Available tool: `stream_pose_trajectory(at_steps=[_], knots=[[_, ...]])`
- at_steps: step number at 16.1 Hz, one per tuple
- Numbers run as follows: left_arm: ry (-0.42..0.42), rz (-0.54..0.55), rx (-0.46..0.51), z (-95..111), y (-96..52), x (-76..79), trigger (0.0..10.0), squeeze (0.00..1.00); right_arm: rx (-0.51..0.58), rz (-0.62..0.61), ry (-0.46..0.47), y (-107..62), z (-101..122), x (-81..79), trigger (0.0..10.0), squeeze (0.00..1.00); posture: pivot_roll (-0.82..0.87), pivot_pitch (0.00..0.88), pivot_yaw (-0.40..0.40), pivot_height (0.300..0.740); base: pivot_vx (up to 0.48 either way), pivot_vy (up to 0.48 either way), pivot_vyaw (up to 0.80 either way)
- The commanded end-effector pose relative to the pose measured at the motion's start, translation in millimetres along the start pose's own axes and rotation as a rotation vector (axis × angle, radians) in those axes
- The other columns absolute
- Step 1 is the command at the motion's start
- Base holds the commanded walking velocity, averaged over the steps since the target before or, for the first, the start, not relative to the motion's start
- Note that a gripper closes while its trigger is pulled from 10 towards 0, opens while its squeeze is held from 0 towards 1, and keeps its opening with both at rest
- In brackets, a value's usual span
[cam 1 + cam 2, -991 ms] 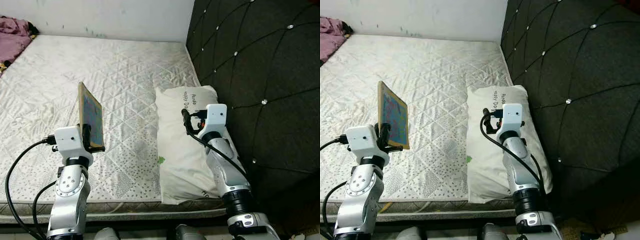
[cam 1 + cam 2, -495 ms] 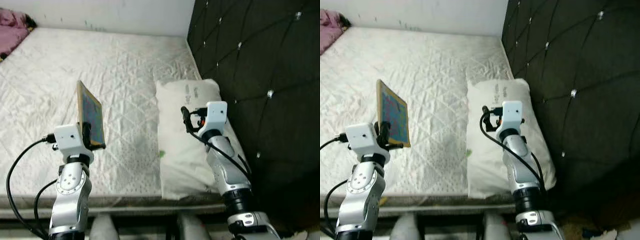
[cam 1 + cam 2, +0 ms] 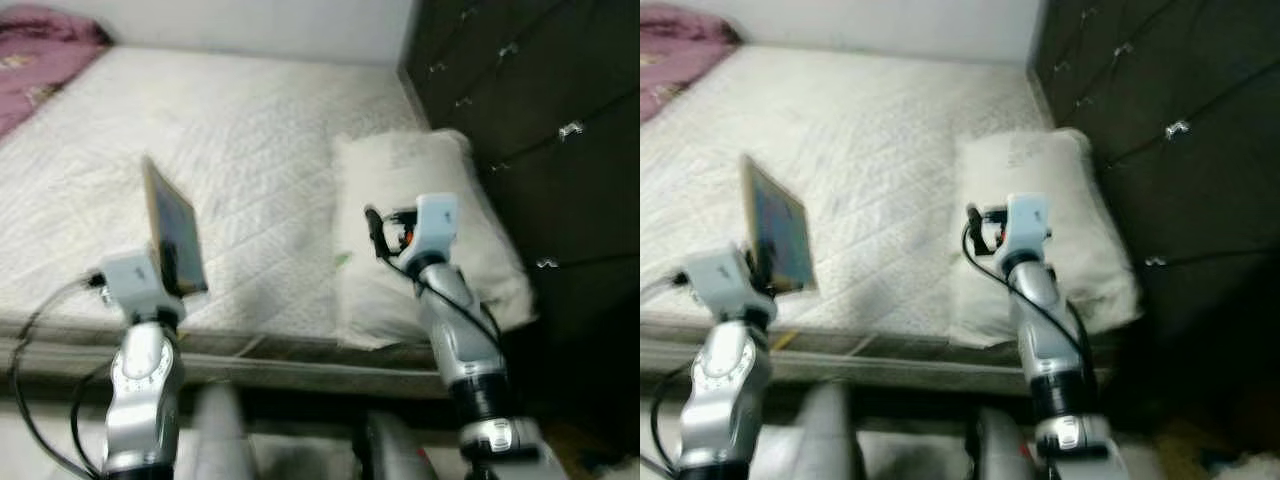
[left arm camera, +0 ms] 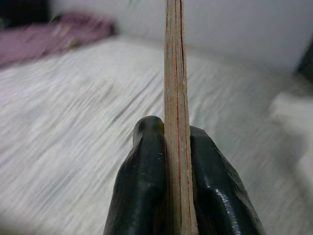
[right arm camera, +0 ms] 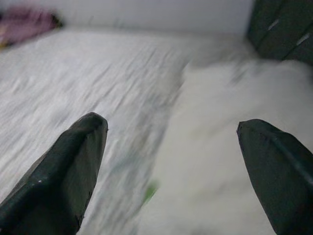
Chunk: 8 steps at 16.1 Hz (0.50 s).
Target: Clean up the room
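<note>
no text can be read here. the pillow (image 3: 1040, 215) carries some faint dark marks near its top edge, too blurred to make out as letters. the flat board (image 3: 172, 222) shows a coloured face, also too blurred to tell any words or numbers.

Thin wood-edged board (image 3: 172, 228) with a bluish patterned face, held upright on edge, pinched at its lower end between black fingers (image 4: 146, 166), above the near left mattress edge, blurred.
</note>
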State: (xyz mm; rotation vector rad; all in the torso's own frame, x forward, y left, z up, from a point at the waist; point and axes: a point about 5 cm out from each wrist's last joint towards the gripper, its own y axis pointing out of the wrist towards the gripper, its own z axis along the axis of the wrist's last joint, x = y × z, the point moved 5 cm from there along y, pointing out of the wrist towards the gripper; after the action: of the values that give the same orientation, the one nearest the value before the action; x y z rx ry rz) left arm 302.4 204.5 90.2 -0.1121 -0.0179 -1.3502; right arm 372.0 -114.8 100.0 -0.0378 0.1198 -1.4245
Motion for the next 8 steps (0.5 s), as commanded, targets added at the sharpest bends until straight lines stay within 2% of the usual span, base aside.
stream_pose_trajectory(at_steps=[1,8], knots=[[-0.009,-0.012,0.058,17.8,5.4,2.4,10.0,0.00,0.020,0.006,-0.006,3.6,9.0,-1.9,10.0,0.00,-0.06,0.028,-0.066,0.637,0.000,0.000,0.00],[-0.028,-0.017,0.061,19.3,6.7,3.7,10.0,0.00,0.025,0.014,-0.016,3.8,10.1,-2.5,10.0,0.00,-0.07,0.026,-0.073,0.637,0.000,0.000,0.00]])
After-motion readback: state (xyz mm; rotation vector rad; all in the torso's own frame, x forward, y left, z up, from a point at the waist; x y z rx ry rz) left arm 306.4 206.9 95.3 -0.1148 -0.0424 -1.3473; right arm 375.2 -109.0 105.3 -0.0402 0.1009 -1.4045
